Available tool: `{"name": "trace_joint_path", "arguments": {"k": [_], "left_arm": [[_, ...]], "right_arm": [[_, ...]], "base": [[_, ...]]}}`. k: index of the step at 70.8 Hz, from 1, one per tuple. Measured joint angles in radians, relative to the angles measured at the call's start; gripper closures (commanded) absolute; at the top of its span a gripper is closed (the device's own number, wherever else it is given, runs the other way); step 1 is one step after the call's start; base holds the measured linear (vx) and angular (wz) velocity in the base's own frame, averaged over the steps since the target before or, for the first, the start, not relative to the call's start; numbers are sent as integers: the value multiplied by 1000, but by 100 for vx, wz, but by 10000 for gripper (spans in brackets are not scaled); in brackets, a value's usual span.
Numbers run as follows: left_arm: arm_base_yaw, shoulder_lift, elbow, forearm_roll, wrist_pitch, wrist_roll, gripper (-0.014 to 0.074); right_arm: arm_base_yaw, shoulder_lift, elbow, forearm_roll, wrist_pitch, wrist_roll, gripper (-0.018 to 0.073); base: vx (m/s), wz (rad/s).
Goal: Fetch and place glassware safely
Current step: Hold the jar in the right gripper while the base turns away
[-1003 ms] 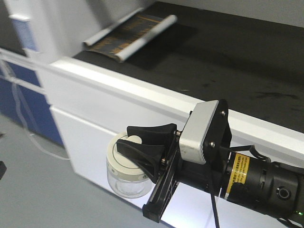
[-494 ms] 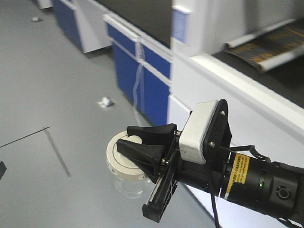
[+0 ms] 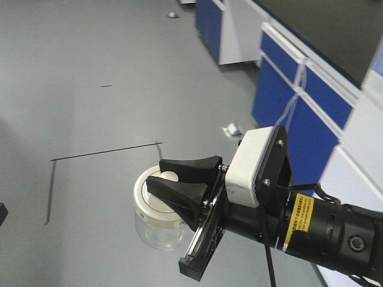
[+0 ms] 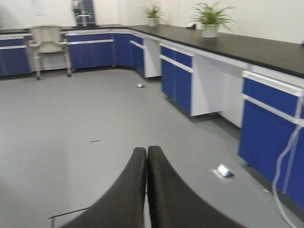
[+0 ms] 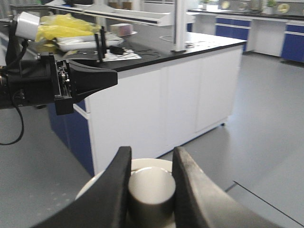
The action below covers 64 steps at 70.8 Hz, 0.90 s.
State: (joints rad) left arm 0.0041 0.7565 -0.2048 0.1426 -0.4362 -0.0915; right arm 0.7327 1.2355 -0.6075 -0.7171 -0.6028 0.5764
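Observation:
The glassware (image 3: 157, 226) is a small clear jar with a cream-white lid, hanging in the air above the grey floor. My right gripper (image 3: 157, 174) is shut on the lid's raised knob (image 5: 151, 189), one black finger on each side of it. In the right wrist view only the lid and knob show between the right gripper's (image 5: 151, 156) fingers; the glass body is hidden below. My left gripper (image 4: 147, 151) is shut with nothing in it, pointing over the floor. The left gripper (image 5: 113, 77) also shows at the left of the right wrist view.
Blue cabinets (image 3: 287, 101) under a black worktop run along the right. A small metal socket box stands on the floor by them. A dark tape line (image 3: 102, 152) marks the floor. A white island bench (image 5: 161, 99) holds clutter. A chair (image 4: 49, 40) stands at the far wall.
The whole view has swung: the white bench and black worktop behind the gripper gave way to open floor and blue cabinets. The right gripper keeps its hold on the jar.

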Motion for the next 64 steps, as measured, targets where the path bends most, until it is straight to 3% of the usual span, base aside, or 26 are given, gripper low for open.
{"name": "trace_joint_path", "arguments": {"k": [33,64], "left_arm": [[0,0,0,0,1,0,603],[0,0,0,0,1,0,603]], "right_arm": [[0,0,0,0,0,0,563],[0,0,0,0,0,0,563]], "base": [[13,42],[29,18]]}}
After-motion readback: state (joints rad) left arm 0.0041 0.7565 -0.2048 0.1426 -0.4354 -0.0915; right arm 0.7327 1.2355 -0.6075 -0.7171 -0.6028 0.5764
